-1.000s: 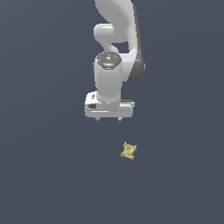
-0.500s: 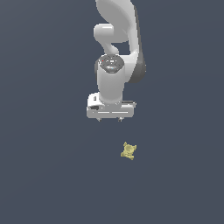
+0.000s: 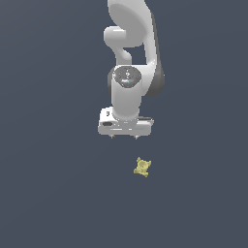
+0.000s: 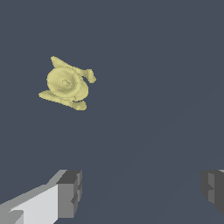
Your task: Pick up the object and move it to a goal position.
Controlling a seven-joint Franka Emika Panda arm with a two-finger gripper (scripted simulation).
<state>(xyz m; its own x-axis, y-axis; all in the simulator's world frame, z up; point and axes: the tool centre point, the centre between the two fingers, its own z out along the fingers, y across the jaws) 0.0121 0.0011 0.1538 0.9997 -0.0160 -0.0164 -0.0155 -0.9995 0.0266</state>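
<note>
Here the white arm (image 3: 130,58) hangs over a plain dark grey tabletop (image 3: 48,193), its top cut off by the edge of the exterior view. The gripper (image 3: 124,137) points straight down, and from this side only the two tiny tips of its fingers (image 3: 113,137) peek out beneath the broad white hand; the rest of them is hidden behind that body. The wrist view shows more: two grey pads (image 4: 70,193) stand far apart with bare tabletop between them, so the gripper is open and holds nothing. One pad is cut by the frame edge, and only a slice of it shows.

The object (image 3: 142,166) lies on the tabletop, apart from the gripper, beyond the fingertips and off to the exterior view's right of them, not between the pads. In the exterior view it is a small pale-yellow speck whose shape is hard to read. In the wrist view (image 4: 66,83) it is clearer: a rounded centre with pointed corners flaring outward, and a small dimple in the middle. Its underside cannot be seen. Whether the fingertips are near the tabletop or well above it cannot be told.
</note>
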